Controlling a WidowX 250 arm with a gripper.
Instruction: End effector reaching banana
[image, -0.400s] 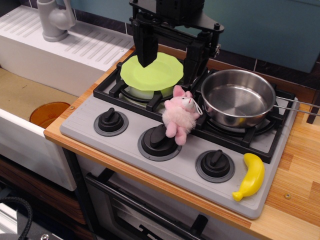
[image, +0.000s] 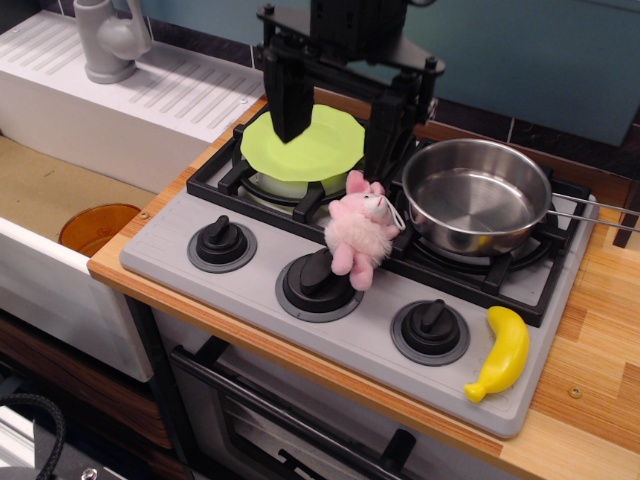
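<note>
Hanging above the back of the toy stove, the pincer is standing released, its two long black prongs spread wide and gripping nothing. Directly beneath its left-hand prong a lime-green plate is sitting on the rear burner. The banana is lying well apart from the pincer, far forward and off to the side, on the stove's front corner just beside the nearest knob and close to the wooden desk.

Between pincer and banana, a steel pan and a pink plush toy are sitting in the way. A low, straight traverse is likely risking a prong clipping the pan rim or dragging the plush along. The banana looks smooth and curved and is resting near the stove edge, so a glancing touch could be nudging it off onto the desk.
</note>
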